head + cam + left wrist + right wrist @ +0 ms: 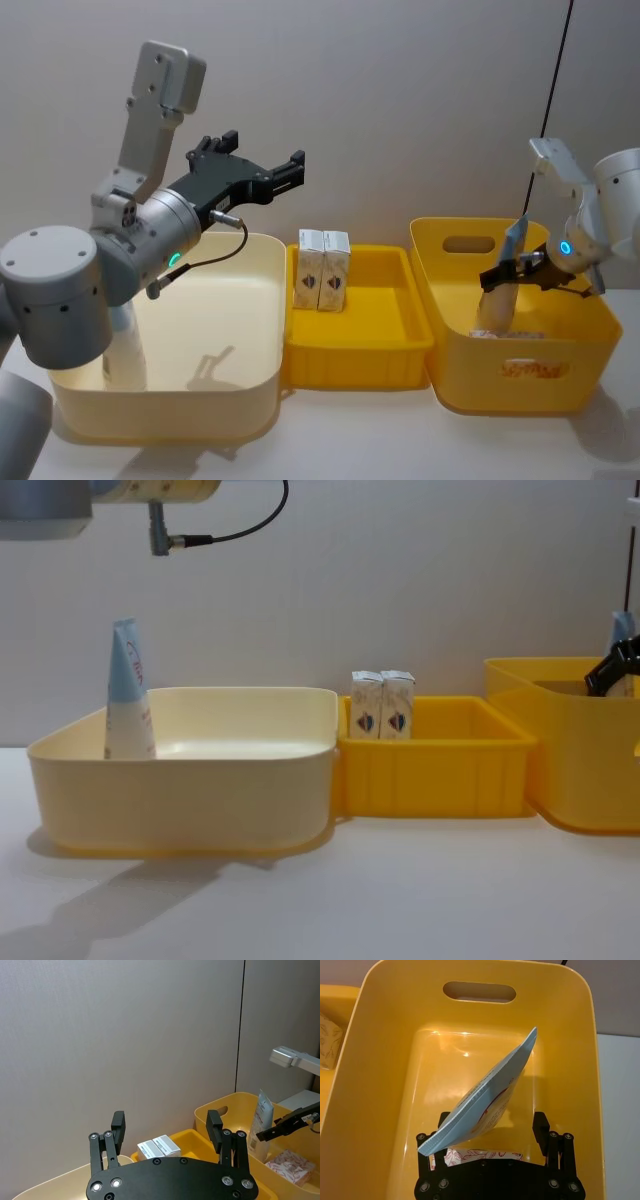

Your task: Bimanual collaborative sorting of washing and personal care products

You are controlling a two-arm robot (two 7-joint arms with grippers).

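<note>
Right wrist view: tapered crimped tube (487,1102) above glossy yellow tub (385,1075).

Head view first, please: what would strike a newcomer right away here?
The right gripper reaches into the deep yellow tub, jaws open by a pale blue squeeze tube. The left gripper hovers open above the cream tub; two white cartons stand in the middle yellow tray.

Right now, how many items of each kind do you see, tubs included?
Squeeze tubes: 2, one in the cream tub, one in the deep yellow tub
White cartons: 3
Tubs: 3
Total: 8
</note>
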